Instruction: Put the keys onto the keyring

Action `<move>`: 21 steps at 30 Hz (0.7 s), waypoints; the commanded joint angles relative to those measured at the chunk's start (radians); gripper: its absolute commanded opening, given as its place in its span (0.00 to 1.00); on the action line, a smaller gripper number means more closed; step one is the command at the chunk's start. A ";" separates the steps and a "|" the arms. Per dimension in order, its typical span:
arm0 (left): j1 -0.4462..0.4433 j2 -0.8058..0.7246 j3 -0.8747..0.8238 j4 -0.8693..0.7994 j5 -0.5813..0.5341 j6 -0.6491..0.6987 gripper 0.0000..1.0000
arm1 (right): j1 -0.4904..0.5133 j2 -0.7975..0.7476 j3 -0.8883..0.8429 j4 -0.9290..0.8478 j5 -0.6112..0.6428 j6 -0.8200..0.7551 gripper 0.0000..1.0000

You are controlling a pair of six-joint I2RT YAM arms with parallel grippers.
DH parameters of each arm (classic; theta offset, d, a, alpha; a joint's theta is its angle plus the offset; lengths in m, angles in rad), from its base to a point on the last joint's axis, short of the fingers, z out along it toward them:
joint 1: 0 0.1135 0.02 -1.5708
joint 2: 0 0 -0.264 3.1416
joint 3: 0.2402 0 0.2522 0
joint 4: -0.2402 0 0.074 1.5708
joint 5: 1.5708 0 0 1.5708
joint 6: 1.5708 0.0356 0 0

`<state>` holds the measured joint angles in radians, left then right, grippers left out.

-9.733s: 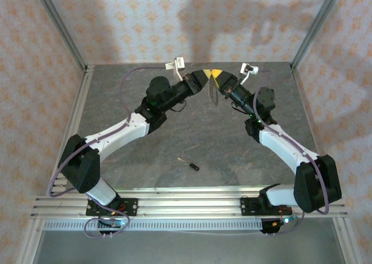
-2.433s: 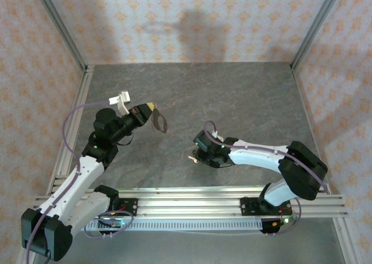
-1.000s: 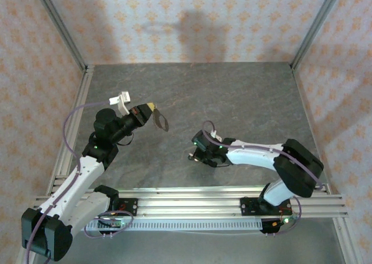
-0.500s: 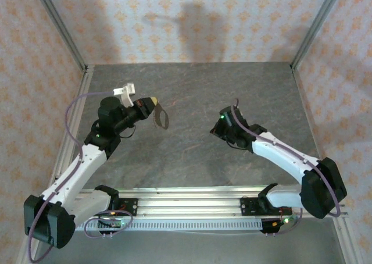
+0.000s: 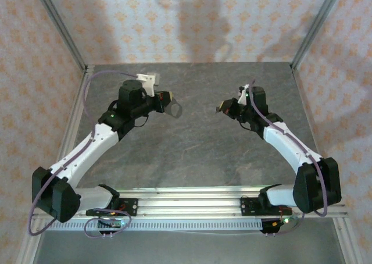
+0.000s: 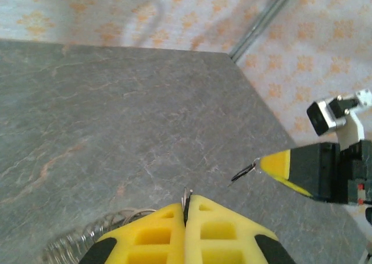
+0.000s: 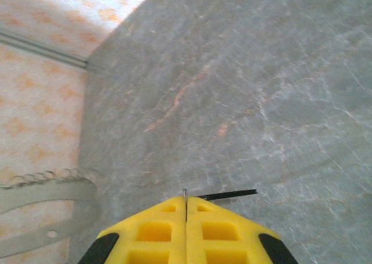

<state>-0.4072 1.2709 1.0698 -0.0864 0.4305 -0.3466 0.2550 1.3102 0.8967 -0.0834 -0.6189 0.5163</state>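
Low in the left wrist view, the left fingers (image 6: 160, 226) press together on the keyring (image 6: 78, 243), whose coiled loop hangs off toward the lower left corner. Farther out, at the right edge, the right fingers (image 6: 280, 165) pinch the key (image 6: 242, 173), which juts leftward above the grey table (image 6: 116, 101).

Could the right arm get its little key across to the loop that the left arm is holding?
Probably yes. The right gripper, shut on the key, faces the keyring held in the left gripper across an open gap above the table, with nothing between them.
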 commanded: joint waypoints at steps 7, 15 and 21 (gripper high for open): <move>-0.005 0.136 0.124 0.094 0.200 0.079 0.00 | -0.041 -0.017 0.052 0.140 -0.240 -0.092 0.00; -0.041 0.220 0.202 0.153 0.367 0.137 0.00 | -0.043 -0.053 0.023 0.255 -0.276 -0.052 0.00; -0.093 0.280 0.289 0.125 0.396 0.177 0.00 | -0.042 -0.096 0.021 0.249 -0.237 -0.032 0.00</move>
<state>-0.4763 1.5387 1.3041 0.0067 0.7731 -0.2184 0.2188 1.2598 0.9157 0.1139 -0.8608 0.4744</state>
